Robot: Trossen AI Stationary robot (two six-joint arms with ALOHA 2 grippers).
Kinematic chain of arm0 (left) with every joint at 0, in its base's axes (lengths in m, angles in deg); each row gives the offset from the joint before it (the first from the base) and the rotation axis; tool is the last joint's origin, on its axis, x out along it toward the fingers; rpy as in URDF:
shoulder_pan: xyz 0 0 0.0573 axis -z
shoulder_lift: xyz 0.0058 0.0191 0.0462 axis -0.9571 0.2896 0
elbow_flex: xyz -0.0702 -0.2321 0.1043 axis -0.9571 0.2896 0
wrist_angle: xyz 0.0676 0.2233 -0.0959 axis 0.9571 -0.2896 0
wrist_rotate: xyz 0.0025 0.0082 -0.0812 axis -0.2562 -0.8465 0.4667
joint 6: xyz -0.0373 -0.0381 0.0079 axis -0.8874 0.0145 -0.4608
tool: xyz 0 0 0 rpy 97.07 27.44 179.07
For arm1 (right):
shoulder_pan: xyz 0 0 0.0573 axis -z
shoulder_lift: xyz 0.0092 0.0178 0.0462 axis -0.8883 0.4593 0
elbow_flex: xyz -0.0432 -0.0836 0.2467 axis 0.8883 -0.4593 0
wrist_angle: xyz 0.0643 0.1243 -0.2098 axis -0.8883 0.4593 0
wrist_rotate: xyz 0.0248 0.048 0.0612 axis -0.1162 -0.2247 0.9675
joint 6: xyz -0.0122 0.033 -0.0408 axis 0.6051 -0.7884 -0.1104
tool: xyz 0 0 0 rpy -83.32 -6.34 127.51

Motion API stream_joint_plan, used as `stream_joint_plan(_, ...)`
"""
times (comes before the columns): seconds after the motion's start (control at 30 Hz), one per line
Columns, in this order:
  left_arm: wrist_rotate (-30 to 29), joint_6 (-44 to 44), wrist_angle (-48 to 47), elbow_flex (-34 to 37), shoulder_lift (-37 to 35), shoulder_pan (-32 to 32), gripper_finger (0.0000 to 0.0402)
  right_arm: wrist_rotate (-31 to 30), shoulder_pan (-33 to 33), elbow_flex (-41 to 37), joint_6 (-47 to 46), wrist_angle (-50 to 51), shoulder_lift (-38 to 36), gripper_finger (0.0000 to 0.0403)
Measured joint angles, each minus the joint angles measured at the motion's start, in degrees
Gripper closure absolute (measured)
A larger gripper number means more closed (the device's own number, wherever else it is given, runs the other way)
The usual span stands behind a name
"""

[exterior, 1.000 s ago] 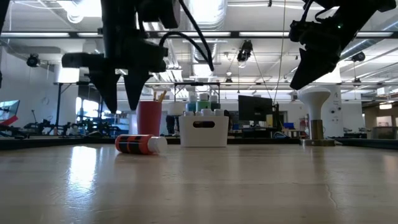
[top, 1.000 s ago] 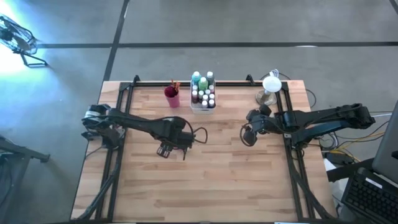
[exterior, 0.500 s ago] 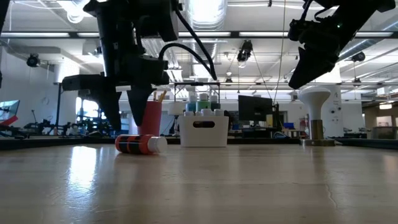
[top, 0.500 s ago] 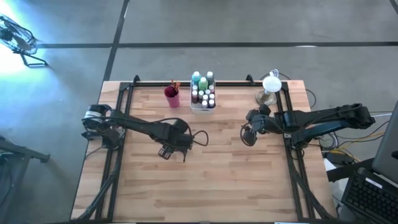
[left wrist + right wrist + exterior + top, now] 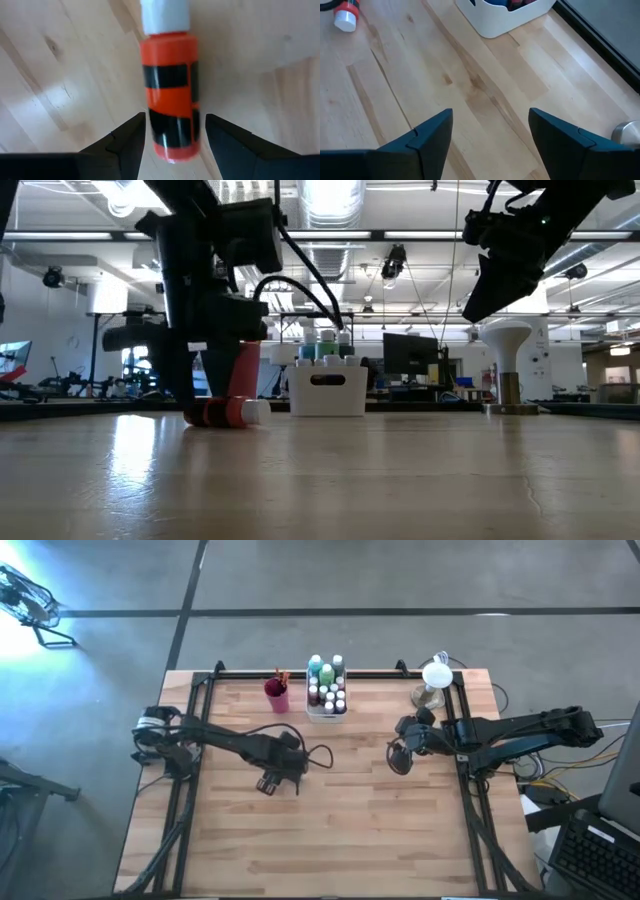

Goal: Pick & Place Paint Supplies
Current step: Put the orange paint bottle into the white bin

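Two arms are over the counter [image 5: 330,820]. The left claw [image 5: 173,132] points down, its fingers spread on both sides of a red paint bottle [image 5: 170,95] lying flat on the wood, left of centre. The right claw [image 5: 490,131] hangs high on the right, fingers spread, holding nothing.

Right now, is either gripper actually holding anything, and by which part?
Nothing is held. The left gripper is open, its fingers straddling the lower body of the red paint bottle lying on the table, not clamped. The right gripper is open, over bare wood.
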Motion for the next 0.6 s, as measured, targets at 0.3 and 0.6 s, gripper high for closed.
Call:
stream_joint_plan(0.3, 1.9, 1.21, 6.9, 4.28, -0.07, -1.55, 0.0202, -0.02, 0.0, 0.0, 0.44, -0.64, 0.0, 0.0177)
stream_joint_plan(0.6, 1.73, -0.87, 10.93, 5.26, -0.2, -1.64, 0.0277, -0.04, 0.0, 0.0, 3.37, -4.39, 0.0, 0.0178)
